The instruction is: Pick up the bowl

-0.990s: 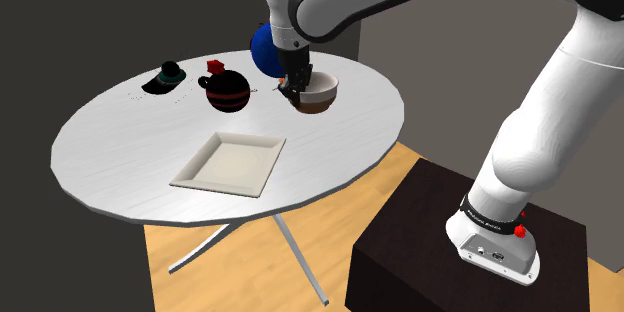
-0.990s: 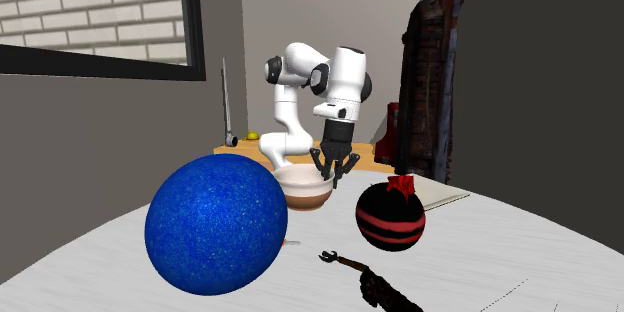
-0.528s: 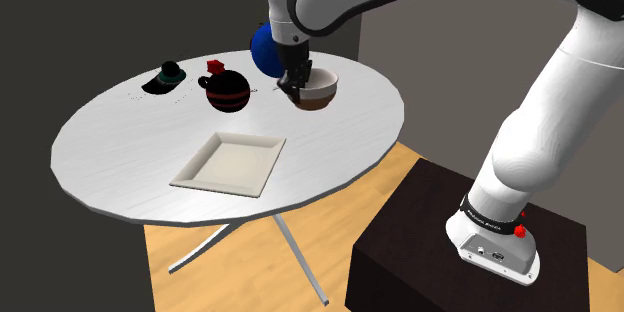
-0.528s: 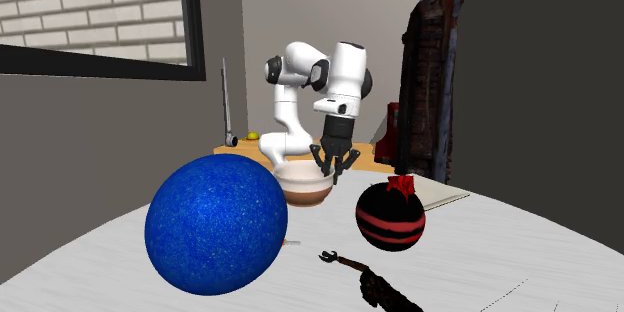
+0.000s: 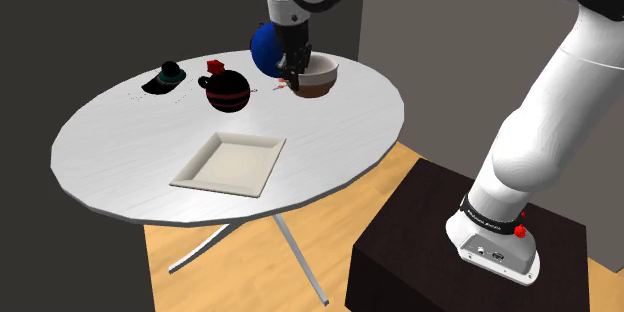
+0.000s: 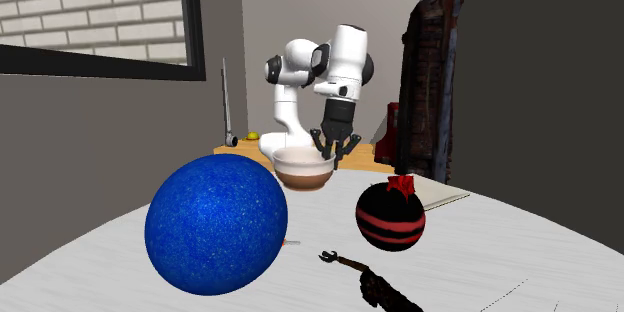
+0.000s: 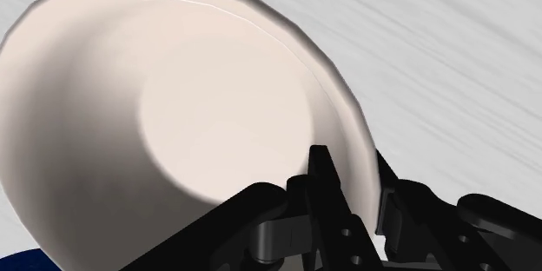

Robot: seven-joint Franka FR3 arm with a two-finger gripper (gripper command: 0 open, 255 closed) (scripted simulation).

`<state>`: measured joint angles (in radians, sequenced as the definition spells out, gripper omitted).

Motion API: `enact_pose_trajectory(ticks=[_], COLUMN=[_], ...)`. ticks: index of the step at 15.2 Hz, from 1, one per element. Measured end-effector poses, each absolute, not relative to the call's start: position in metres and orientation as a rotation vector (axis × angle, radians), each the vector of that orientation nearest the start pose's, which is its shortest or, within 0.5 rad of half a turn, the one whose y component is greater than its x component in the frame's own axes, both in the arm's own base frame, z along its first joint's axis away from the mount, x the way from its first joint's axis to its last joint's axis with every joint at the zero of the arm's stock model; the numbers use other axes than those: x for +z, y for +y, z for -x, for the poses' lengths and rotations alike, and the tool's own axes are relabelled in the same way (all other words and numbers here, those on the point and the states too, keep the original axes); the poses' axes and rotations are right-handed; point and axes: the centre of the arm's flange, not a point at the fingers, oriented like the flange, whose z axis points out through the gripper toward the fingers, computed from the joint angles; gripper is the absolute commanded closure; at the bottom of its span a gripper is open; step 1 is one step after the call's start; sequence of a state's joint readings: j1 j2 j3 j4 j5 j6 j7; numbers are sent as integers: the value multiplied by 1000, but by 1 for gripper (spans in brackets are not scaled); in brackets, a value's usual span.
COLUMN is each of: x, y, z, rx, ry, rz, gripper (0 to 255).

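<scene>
Bowl (image 7: 200,113): pale inside, brown foot, seemingly just clear of desk (image 5: 120,150), beside blue ball (image 5: 262,50). Pincer (image 7: 352,178) pinching rim, one finger inside. Risk: one-sided rim hold; bowl could tilt, slip, strike ball.

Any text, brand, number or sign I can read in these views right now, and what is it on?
No text can be read in these views.
Arm's base: small dark marks beside a red button, too small to read.
Bowl, blue ball, black pot with red stripes, white tray: no lettering on any of them.
</scene>
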<state>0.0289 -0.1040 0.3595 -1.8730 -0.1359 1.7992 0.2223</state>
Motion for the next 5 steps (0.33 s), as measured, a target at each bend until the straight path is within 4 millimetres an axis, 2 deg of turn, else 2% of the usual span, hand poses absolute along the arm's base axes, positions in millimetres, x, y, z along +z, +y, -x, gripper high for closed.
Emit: enact_pose_trajectory(ticks=[5], x=[579], y=[198], z=[-496], rx=[-120], ry=[-319], rz=[3278], gripper=[255])
